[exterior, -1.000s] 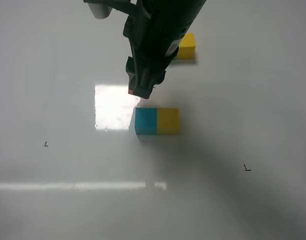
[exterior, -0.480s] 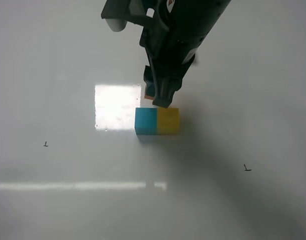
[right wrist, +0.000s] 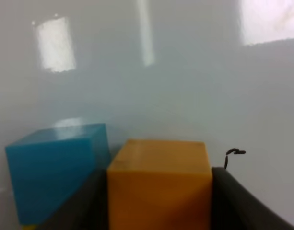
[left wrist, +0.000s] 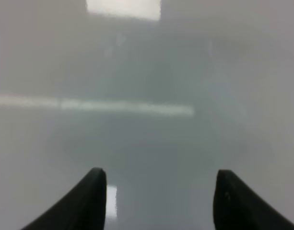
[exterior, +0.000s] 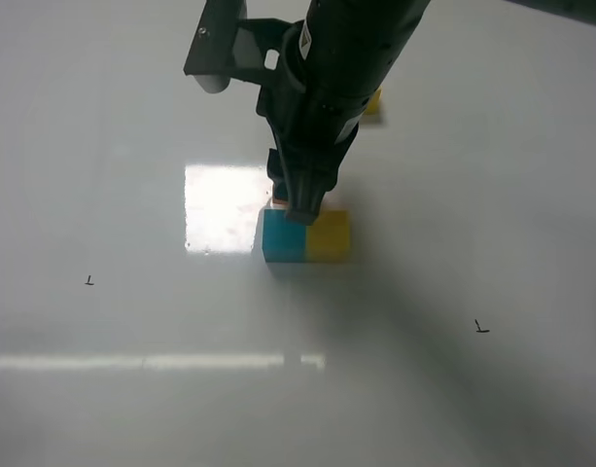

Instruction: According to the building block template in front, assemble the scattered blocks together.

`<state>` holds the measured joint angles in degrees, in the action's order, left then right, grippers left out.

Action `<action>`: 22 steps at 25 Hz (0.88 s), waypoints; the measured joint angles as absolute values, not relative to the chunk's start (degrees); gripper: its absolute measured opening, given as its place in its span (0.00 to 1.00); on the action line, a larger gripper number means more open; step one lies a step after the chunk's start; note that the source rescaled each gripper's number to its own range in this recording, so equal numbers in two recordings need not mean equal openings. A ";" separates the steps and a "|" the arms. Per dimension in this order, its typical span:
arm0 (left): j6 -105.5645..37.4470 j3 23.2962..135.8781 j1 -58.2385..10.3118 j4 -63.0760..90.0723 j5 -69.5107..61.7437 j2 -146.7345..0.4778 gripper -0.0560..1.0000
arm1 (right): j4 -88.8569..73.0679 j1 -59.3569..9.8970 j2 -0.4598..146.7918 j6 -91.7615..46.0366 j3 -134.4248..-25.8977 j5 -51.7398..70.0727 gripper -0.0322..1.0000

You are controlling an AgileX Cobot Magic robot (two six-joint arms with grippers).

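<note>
My right gripper (exterior: pixel 299 209) reaches across the middle and is shut on the orange cube (right wrist: pixel 158 184). It holds the cube low, right at the far side of the teal cube (exterior: pixel 283 238), which also shows in the right wrist view (right wrist: pixel 55 167). The yellow cube (exterior: pixel 329 235) sits flush against the teal cube's right side. I cannot tell whether orange and teal touch. The arm hides the template except for a yellow corner (exterior: pixel 373 102). My left gripper (left wrist: pixel 158 191) is open and empty over bare table, and is out of the high view.
The white table (exterior: pixel 132 389) has a bright glare patch (exterior: pixel 220 209) left of the cubes. Two small black marks sit at the left (exterior: pixel 89 281) and at the right (exterior: pixel 482 328). The right arm (exterior: pixel 346 58) comes in from the top.
My right gripper with the orange cube swung right, then came down and forward to the teal cube's far side. The arm now covers most of the template. Teal and yellow cubes stayed put.
</note>
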<state>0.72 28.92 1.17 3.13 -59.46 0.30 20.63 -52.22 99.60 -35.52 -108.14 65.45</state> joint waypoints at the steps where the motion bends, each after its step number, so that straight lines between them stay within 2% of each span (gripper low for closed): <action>1: 0.72 28.92 1.17 3.13 -59.46 0.30 0.28 | 20.40 -52.22 99.65 -35.96 -108.14 65.51 0.42; 22: 0.72 28.92 1.17 3.13 -59.46 0.30 0.28 | 18.12 -52.22 100.09 -40.34 -108.14 64.20 0.42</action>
<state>0.72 28.92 1.17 3.13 -59.46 0.30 18.12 -52.22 100.09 -40.34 -108.14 64.20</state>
